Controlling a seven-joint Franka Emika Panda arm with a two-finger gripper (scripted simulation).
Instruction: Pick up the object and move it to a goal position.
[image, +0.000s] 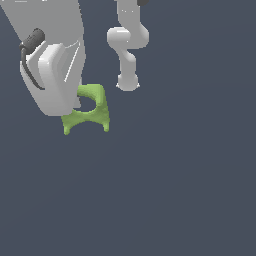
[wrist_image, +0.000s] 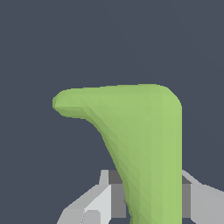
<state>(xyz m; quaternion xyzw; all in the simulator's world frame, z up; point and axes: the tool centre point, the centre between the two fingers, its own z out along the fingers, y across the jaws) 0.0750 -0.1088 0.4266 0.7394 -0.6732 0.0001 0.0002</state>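
The worktop (image: 175, 190) is a flat, uniform slate-blue surface that fills the whole background of the exterior view, without edges, seams or markings in sight. The same plain dark surface (wrist_image: 109, 39) lies behind everything in the wrist view. The white base of the robot arm (image: 127, 82) stands on it towards the far side of the scene. The lime-green object (image: 92, 112) shows just beside the arm's large white body, its short legs pointing downwards; no shadow marks a contact, so whether those legs touch the worktop cannot be told.
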